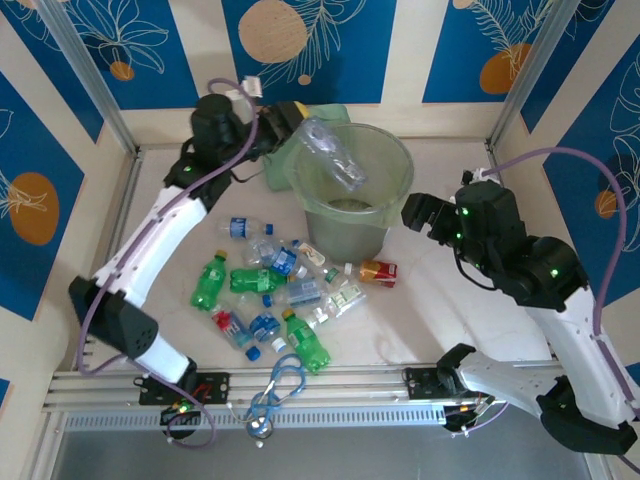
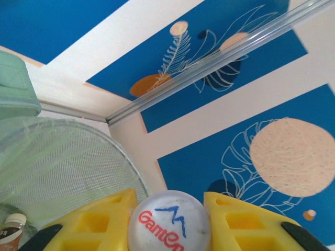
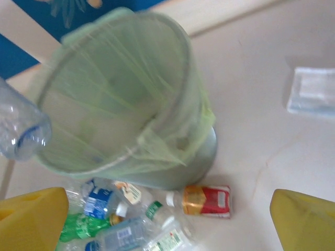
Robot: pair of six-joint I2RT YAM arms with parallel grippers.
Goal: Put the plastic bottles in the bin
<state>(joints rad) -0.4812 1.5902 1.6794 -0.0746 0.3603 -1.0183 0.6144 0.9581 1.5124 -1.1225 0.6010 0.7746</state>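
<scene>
Left gripper (image 2: 170, 226) clamped a clear bottle (image 1: 335, 160) over the bin (image 1: 400, 172), its gripped end hidden in the grip. Right gripper (image 1: 424, 214) hung wide open; the heaped bottles (image 1: 270, 290) overlapped, labels blurred.

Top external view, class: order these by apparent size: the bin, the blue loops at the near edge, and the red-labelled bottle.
1. bin, by far the largest
2. blue loops
3. red-labelled bottle, shorter than the loops' span
</scene>
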